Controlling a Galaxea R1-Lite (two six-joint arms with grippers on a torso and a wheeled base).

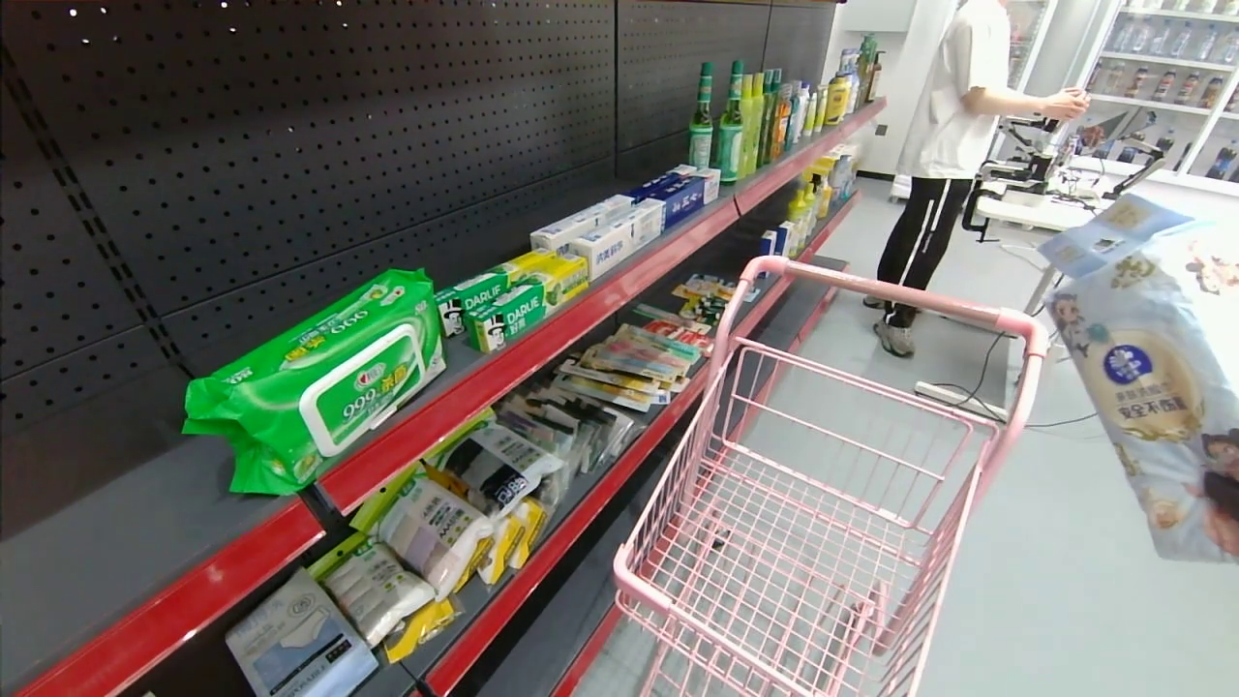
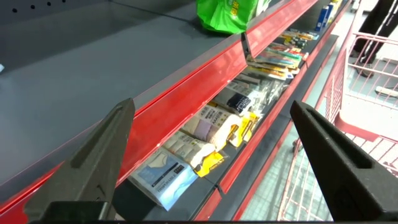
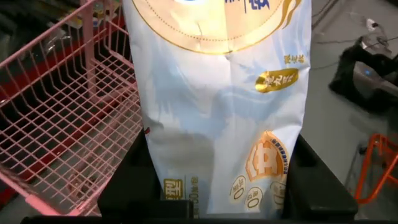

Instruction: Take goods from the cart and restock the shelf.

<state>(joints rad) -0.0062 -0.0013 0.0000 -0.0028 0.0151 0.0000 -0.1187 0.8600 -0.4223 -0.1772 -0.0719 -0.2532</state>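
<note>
Left gripper (image 2: 208, 118) hangs with its fingers spread wide and empty above the red front edge of the shelf (image 2: 93, 74) — the green wipes pack (image 2: 227, 14) lies farther along it. Right of the pink cart (image 1: 891, 295), the right gripper (image 3: 214, 180) is clamped on a pale blue bag (image 3: 217, 93), held up in the air beside the cart's handle.

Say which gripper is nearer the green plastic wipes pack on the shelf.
Left. The left gripper, open, is at the green pack's shelf; the right gripper, shut on a pale bag, is beyond the pink cart.
</note>
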